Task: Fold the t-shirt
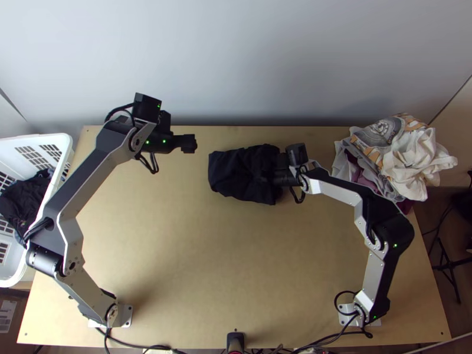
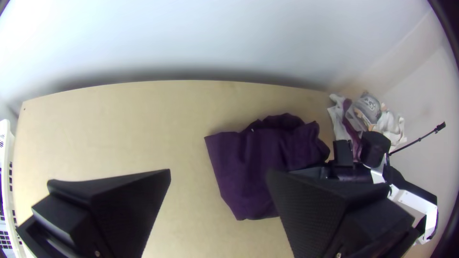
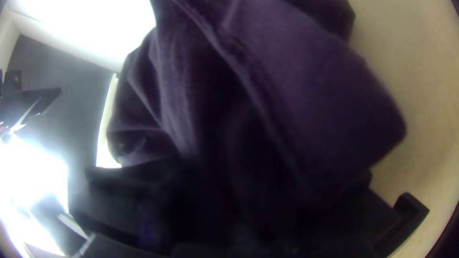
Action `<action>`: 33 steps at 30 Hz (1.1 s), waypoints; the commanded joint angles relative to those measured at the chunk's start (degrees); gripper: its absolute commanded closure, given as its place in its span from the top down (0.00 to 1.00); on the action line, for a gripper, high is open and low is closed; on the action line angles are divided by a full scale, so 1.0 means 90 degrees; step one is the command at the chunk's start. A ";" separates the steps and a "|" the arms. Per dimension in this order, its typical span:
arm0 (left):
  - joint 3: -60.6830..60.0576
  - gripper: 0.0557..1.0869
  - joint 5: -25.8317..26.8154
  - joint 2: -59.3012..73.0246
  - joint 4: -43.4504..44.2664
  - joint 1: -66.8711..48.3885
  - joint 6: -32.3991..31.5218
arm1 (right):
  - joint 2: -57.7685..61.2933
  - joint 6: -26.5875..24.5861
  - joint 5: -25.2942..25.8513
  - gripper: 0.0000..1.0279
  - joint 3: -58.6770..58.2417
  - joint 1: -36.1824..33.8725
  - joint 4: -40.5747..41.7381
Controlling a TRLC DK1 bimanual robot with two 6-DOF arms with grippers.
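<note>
Left gripper (image 1: 189, 143) hangs wide open above the table, just off the left end of the t-shirt and slightly toward the wall from it; in the left wrist view the two flat black fingers (image 2: 119, 200) stand well apart with nothing between them. At the shirt's right end is the right gripper (image 1: 284, 177), right up against the dark cloth. It is partly open, but whether it has hold of any cloth, I cannot tell.

Between the two grippers lies the t-shirt (image 1: 236, 174), a dark, compact heap on the table. Its left part is fairly flat and smooth, with a straight edge, while the part toward the right gripper is bunched and wrinkled. In the right wrist view a long seam runs across the cloth, among loose folds.

Bare wood of the table (image 1: 236, 253) stretches out on the near side of the shirt. Beyond the shirt, past the table's far edge, is the pale wall (image 1: 248, 59). Right of the shirt and well apart from it sits a loose pile of clothes (image 1: 386, 156), white, grey, tan and purple. Far to the shirt's left stands a white basket (image 1: 44, 141) with dark clothes (image 1: 26, 197) inside.
</note>
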 commanded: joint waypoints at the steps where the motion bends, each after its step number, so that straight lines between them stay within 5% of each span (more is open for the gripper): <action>1: -0.0406 0.95 0.0000 -0.0205 0.0033 0.0084 0.0026 | -0.0046 -0.0412 0.0110 0.03 0.0187 0.0098 -0.0217; 10: -0.1099 0.95 0.0009 -0.0635 0.0150 0.0357 0.0085 | -0.1335 -0.0822 0.0784 0.03 -0.0203 -0.0244 -0.0149; 33: -0.2632 0.95 0.0293 -0.1650 0.0550 0.0963 0.0085 | -0.1491 -0.0881 0.1438 0.03 0.3293 -0.2949 -0.0676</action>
